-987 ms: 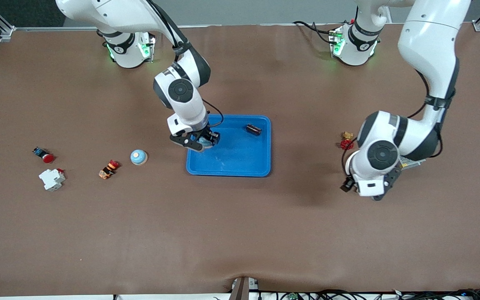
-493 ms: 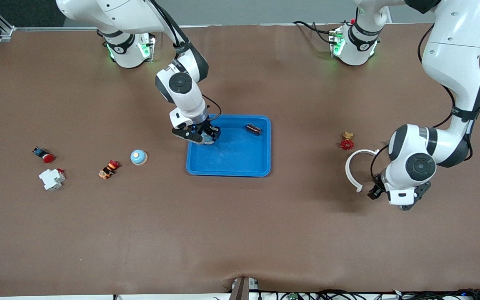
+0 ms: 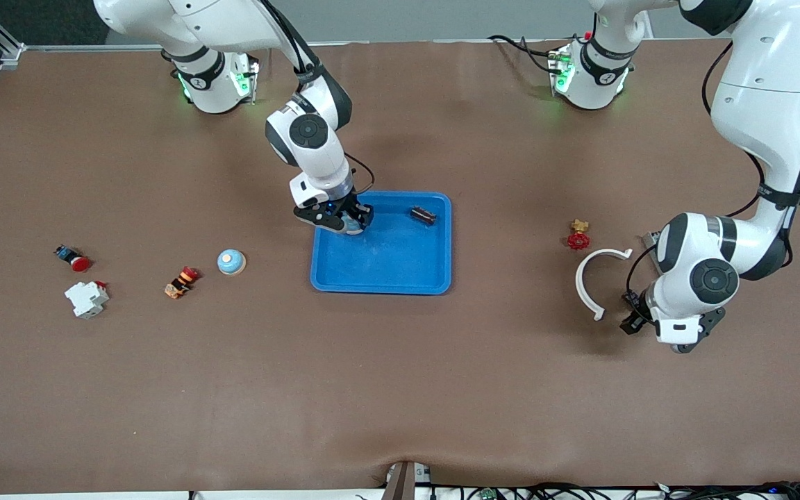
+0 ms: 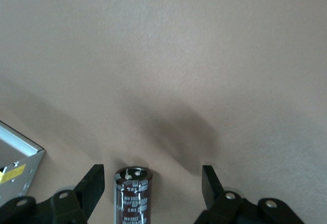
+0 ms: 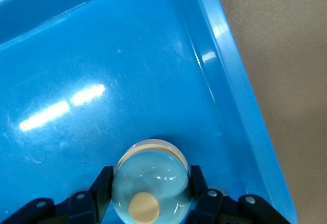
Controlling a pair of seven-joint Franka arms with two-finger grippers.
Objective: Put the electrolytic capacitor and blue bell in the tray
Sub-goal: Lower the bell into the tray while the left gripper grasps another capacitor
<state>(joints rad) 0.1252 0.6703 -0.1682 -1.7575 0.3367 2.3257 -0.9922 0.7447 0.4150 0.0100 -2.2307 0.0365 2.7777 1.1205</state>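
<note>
I see a brown bench. At frame centre, the right end effector pinches the bell over the tray; lower right, the left end effector, spread, straddles a capacitor.

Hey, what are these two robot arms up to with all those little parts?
The right gripper is shut on a pale-blue domed bell with a cream button, holding it low over a corner of the shallow bright-blue plastic tray. A dark cylindrical capacitor already lies in that tray. At the left arm's end of the table, the left gripper is down low with its fingers open on either side of a second dark capacitor, not gripping it.
</note>
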